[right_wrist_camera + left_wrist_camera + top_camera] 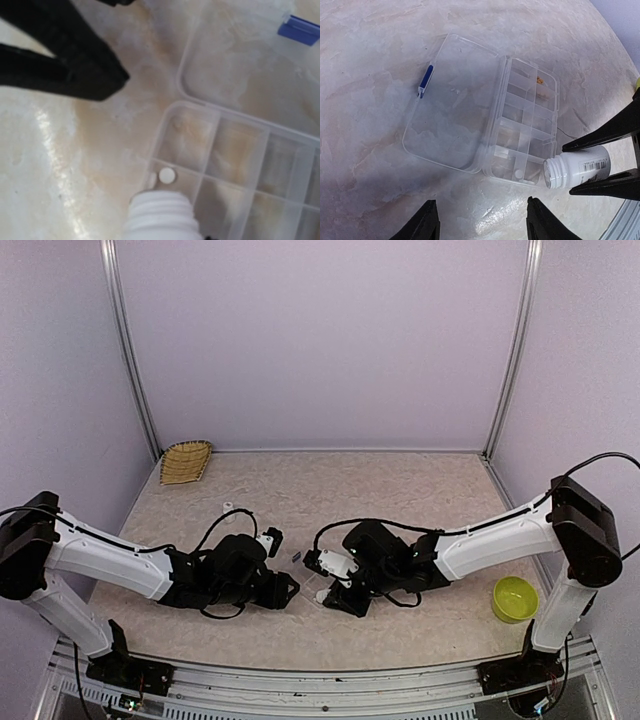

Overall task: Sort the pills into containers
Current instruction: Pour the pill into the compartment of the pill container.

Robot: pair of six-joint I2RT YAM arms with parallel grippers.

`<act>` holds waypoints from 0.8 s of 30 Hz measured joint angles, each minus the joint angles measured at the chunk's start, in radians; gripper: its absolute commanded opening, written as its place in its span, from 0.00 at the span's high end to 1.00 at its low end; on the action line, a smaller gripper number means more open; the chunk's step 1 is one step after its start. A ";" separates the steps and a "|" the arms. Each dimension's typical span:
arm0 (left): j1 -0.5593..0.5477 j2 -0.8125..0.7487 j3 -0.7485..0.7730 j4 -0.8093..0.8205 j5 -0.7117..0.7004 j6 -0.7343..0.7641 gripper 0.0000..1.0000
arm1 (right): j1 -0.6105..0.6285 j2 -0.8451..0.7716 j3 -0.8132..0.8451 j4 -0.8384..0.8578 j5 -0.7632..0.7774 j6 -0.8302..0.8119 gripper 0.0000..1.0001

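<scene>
Top external and wrist views: marbled tan table (400, 490); woven basket (187, 461) far left, yellow-green bowl (514, 598) right; clear plastic organizer box (517, 135) lies open between the arms; left gripper (481, 202) gapes empty nearby; right gripper (569, 169) clamps a tipped white bottle (580, 167) at the box's corner; orange pills (540, 80) in one cell; round white pill (167, 175) in another.

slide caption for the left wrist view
Right pincer holds tilted white round plastic bottle at open clear plastic organizer box; orange pills inside.

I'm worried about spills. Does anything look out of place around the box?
Possibly: a tiny speck lies on the open lid, outside the cells; too small to call a pill. The tipped bottle is held, not spilled.
</scene>
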 measured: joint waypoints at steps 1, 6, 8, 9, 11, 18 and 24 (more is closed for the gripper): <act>0.000 0.000 0.000 0.000 0.000 0.000 0.42 | 0.000 0.000 0.000 0.000 0.000 0.000 0.78; 0.000 0.000 0.000 0.000 0.000 0.000 0.42 | 0.002 -0.010 -0.014 0.020 -0.003 0.000 0.78; 0.000 0.000 0.000 0.001 0.000 0.000 0.42 | 0.002 -0.021 -0.020 0.023 -0.003 0.000 0.78; 0.000 0.000 0.000 0.001 0.000 0.000 0.42 | 0.002 -0.022 -0.020 0.026 -0.003 0.000 0.78; 0.000 0.000 0.000 0.002 0.000 0.000 0.42 | 0.002 -0.023 -0.020 0.030 -0.003 0.000 0.78; 0.000 0.000 0.000 0.004 0.000 -0.001 0.42 | 0.002 0.003 -0.014 0.034 -0.008 -0.001 0.79; 0.000 0.000 -0.002 0.004 0.001 -0.002 0.42 | 0.003 0.013 -0.005 0.037 -0.011 -0.001 0.79</act>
